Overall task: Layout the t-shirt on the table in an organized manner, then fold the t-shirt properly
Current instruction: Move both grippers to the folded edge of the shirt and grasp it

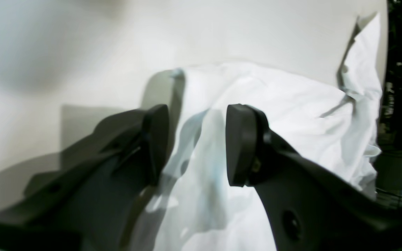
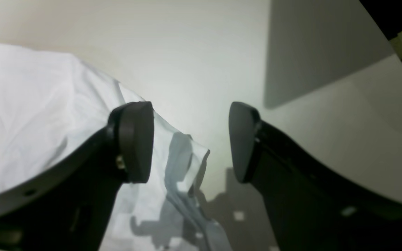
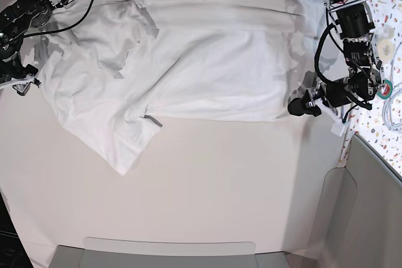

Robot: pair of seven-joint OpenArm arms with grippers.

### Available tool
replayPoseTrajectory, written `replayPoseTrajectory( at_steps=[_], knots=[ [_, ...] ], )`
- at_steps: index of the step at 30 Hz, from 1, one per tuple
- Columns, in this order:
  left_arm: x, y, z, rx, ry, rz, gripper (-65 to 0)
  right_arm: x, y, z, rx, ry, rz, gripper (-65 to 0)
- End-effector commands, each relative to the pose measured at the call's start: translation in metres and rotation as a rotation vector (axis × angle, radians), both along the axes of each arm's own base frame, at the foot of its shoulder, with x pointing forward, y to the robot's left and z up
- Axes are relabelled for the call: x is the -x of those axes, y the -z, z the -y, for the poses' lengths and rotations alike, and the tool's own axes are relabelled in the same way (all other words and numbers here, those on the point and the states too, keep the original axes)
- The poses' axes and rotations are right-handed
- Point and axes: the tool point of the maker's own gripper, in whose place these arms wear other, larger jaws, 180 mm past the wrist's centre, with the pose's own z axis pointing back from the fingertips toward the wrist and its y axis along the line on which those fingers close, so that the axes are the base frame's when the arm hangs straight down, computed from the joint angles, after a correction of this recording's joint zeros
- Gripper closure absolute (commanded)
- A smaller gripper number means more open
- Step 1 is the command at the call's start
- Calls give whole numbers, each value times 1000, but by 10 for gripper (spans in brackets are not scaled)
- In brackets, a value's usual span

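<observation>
So the t-shirt point(image 3: 188, 61) is spread across the far half of the table point(image 3: 207, 180), one sleeve flopped toward you; your left gripper point(image 1: 197, 143) gapes over its edge, gripping nothing; right gripper point(image 2: 190, 139) is spread apart too, probably lining up a corner pinch.

Both pincers gape wide and hold nothing: the left pincer point(image 1: 196, 144) at three o'clock, the right pincer point(image 2: 191, 141) at ten o'clock.
</observation>
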Motion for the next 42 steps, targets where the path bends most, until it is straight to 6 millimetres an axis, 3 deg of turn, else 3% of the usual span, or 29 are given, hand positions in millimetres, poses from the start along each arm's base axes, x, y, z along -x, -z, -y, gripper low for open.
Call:
replayPoseTrajectory(
  at_steps=[1, 4, 9, 10, 17, 22, 25, 33, 36, 42],
  knots=[
    [-10, -14, -9, -19, -4, 43, -265, -6, -15, 5, 34, -3, 42, -341],
    [-10, -14, -7, -18, -2, 43, -233, -6, -15, 5, 34, -3, 42, -341],
    [-13, -15, -8, -19, -18, 59, -11, -9, -7, 3, 10, -8, 32, -341],
    [-14, -15, -9, -19, -26, 66, 0, -10, -2, 2, -4, -11, 25, -341],
    [-5, 13, -14, 31, -87, -9, 0, -54, 19, -18, -146, -135, 40, -348],
    [-5, 14, -14, 33, -93, -8, 0, -84, 18, -28, -271, -240, 107, -434],
    [-5, 14, -15, 31, -93, -8, 0, -94, 16, -28, -317, -270, 126, -450],
    [-5, 14, -15, 31, -92, -9, 0, -105, 53, -31, -487, -246, 62, -449],
    [-5, 14, -15, 31, -92, -9, 0, -106, 57, -34, -498, -250, 50, -449],
    [-5, 14, -15, 31, -90, -11, 0, -116, 61, -59, -445, -362, -36, -449]
  ],
)
